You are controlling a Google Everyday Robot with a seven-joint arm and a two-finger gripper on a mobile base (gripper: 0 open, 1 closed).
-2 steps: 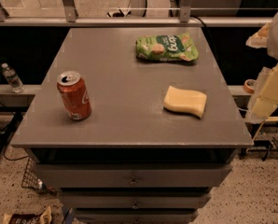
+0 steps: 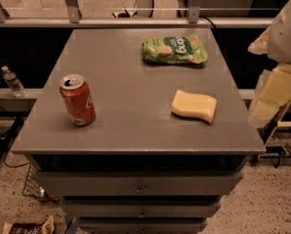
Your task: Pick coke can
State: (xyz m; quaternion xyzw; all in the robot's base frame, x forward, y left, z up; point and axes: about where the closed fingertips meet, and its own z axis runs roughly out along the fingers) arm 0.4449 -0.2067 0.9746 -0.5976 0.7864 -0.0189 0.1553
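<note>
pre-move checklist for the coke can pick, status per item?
1. Coke can upright, front-left on table: ok.
2. Can stands apart from sponge and green snack bag: ok.
3. Tool near can: not ok, it hangs off the table's right edge.
4. Can held: not ok, untouched.
5. Low straight sweep to can: likely not ok, sponge lies between.

A grey tabletop (image 2: 135,121) caps a cabinet of drawers (image 2: 140,189) standing on a speckled floor (image 2: 277,204). Behind it runs a metal rail (image 2: 111,22) with glass panels above. A water bottle (image 2: 12,81) stands on a low ledge at left. The light is dim. The gripper (image 2: 275,94) hangs beyond the tabletop's right edge.
</note>
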